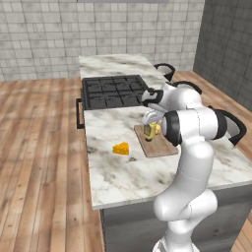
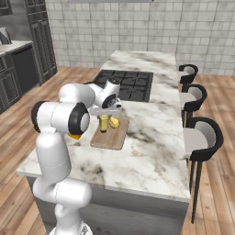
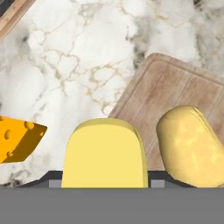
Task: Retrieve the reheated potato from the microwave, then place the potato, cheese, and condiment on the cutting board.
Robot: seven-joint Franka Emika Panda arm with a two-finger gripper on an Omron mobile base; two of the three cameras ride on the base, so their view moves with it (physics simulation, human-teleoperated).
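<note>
The condiment (image 2: 104, 123), a yellow bottle, stands upright on the far half of the cutting board (image 2: 110, 137). My gripper (image 2: 106, 113) comes down on it from above and looks shut on it. In the hand view the condiment (image 3: 105, 153) sits between the fingers, which it mostly hides. The pale potato (image 3: 190, 146) lies on the cutting board (image 3: 175, 92) right beside the bottle. The cheese (image 1: 121, 148), an orange wedge, rests on the marble off the board's left side, and its tip (image 3: 17, 138) shows in the hand view. The microwave is out of view.
A black cooktop (image 1: 114, 91) is set into the island (image 1: 123, 177) just beyond the board. Dark stools (image 2: 202, 137) line the right side. My own elbow (image 1: 194, 125) hangs over the board's right side.
</note>
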